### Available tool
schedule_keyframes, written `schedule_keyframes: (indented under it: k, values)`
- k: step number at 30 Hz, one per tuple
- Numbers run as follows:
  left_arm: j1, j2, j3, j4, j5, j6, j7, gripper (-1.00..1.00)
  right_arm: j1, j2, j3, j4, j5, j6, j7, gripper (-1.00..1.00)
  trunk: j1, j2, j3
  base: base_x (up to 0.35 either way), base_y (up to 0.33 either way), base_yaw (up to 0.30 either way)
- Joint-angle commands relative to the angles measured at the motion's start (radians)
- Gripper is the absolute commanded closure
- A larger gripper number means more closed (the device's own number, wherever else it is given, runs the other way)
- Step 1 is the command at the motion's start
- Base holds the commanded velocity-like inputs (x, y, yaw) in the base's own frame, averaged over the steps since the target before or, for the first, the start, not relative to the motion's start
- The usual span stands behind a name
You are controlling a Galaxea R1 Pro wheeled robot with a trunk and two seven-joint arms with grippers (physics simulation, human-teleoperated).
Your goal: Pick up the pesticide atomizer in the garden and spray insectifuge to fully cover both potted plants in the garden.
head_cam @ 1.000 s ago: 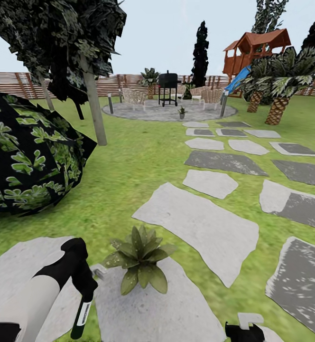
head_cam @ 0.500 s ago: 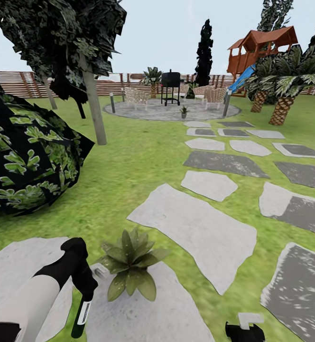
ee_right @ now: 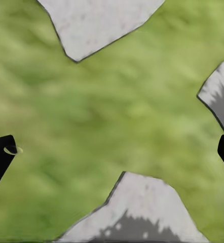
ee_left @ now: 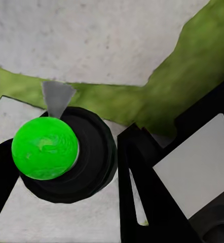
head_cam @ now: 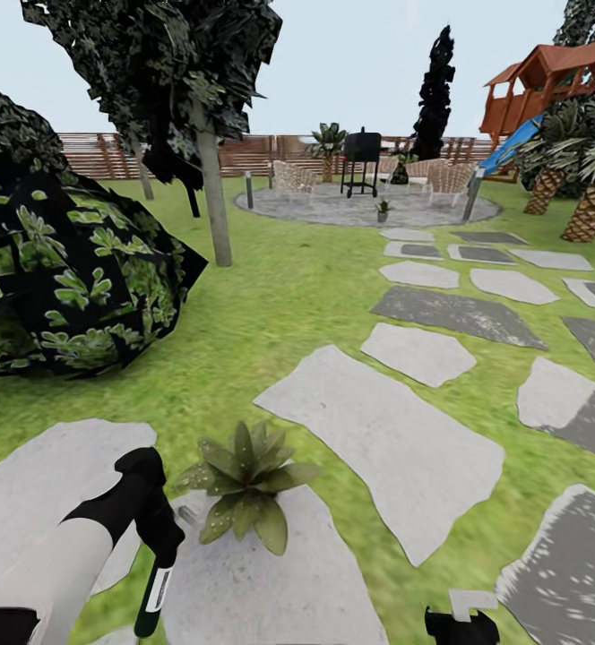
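Jaws of the left gripper (head_cam: 161, 548) grip the pesticide atomizer (head_cam: 155, 594) at 7 o'clock, right gripper (head_cam: 460, 624) spread wide over grass, and though the view just swung left, the near potted plant (head_cam: 242, 485) sits about as close as before.

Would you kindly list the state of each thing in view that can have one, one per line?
pesticide atomizer: held in the left gripper, off the ground, hanging down.
left gripper: shut on the atomizer, beside the near plant.
near potted plant: upright on a stepping stone.
far potted plant: upright on the round patio.
right gripper: over the grass, open, holding nothing.
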State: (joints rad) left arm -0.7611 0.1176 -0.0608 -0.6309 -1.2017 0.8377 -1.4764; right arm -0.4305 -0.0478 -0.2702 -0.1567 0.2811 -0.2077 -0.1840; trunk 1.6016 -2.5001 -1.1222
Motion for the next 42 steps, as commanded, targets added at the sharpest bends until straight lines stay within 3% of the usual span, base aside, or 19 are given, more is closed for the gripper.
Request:
schedule_keyframes:
  k: [1,8,18,24,32,42]
  values:
    - [-0.001,0.001,-0.004,-0.001,-0.007,0.012,-0.010,1.00,-0.001,0.000,-0.008,0.001,0.010,-0.004,-0.002,-1.00,-0.001,0.000,-0.001,-0.259,-0.196,0.277]
    - [-0.002,0.003,-0.004,-0.003,-0.007,0.021,-0.009,1.00,-0.001,-0.001,-0.009,0.001,0.010,-0.003,-0.002,-1.00,-0.001,0.000,-0.001,-0.237,-0.155,0.187]
    - [-0.015,-0.001,-0.004,-0.015,-0.006,0.041,-0.010,1.00,-0.001,-0.001,-0.009,0.002,0.010,-0.004,-0.002,-1.00,-0.001,0.000,-0.001,-0.013,-0.008,0.150]
    - [-0.016,-0.008,-0.005,-0.016,-0.006,0.049,-0.011,1.00,-0.001,-0.007,-0.009,0.002,0.012,-0.005,-0.001,-1.00,-0.001,0.000,-0.001,0.273,0.000,0.030]
    - [-0.017,-0.038,-0.005,-0.016,-0.007,0.050,-0.012,1.00,-0.001,-0.007,-0.009,0.001,0.012,-0.004,-0.001,-1.00,-0.001,0.000,-0.001,0.306,-0.149,0.001]
    - [-0.015,-0.034,-0.005,-0.015,-0.007,0.052,-0.012,1.00,-0.001,-0.006,-0.009,0.001,0.010,-0.004,-0.002,-1.00,-0.001,0.000,-0.001,0.241,-0.241,0.140]
